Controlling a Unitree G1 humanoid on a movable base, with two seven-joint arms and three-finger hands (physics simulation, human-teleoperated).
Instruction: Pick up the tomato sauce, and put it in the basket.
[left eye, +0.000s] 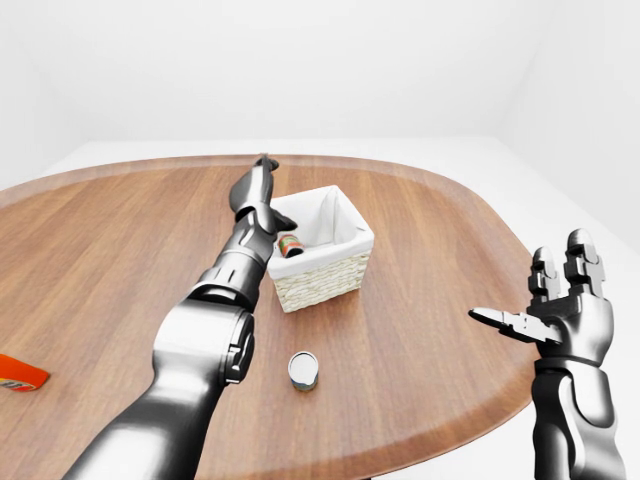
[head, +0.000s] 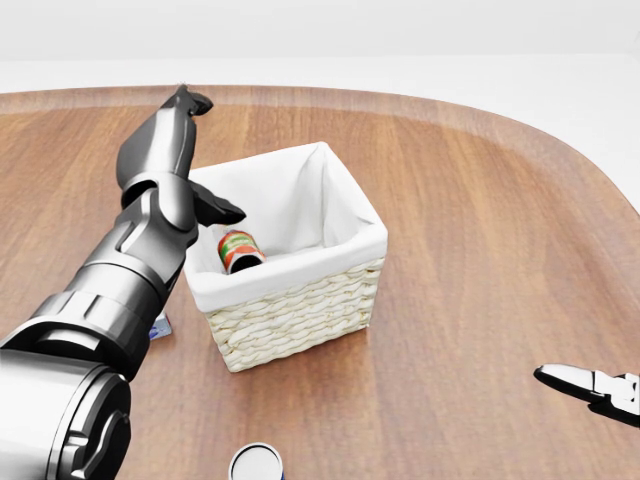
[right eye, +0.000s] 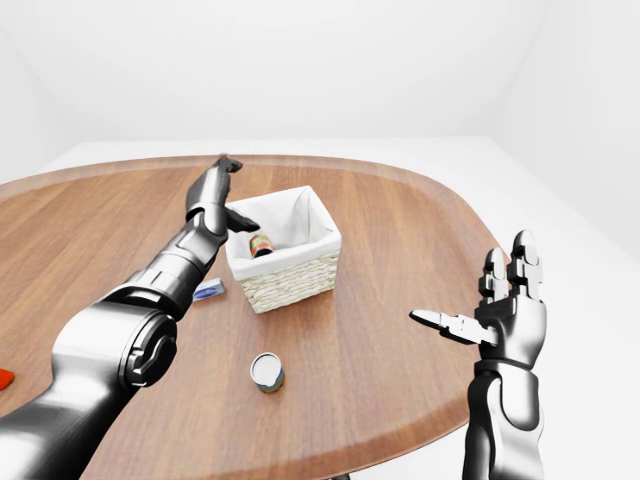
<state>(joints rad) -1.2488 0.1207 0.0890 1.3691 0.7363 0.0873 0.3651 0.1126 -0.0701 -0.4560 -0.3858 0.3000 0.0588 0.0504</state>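
The tomato sauce (head: 236, 250) lay on its side inside the basket (head: 290, 300), at nine o'clock of its lining; a stiff, smooth can, best gripped round its middle. Left hand (head: 185, 150) fingers apart above; right hand (right eye: 500, 320) likewise spread.

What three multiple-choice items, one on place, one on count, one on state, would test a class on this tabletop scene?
1. Where is the sauce can?
A. In the basket
B. On the table
C. In the left robot hand

2. How many cans stand on the table outside the basket?
A. None
B. One
C. Three

3. What state is the right robot hand in?
A. Shut on a can
B. Open, empty
C. Out of view

Key: 1 A, the can lies against the white lining; 2 B, a lone can stands near the table's near edge; 3 B, its fingers are spread, holding nothing.
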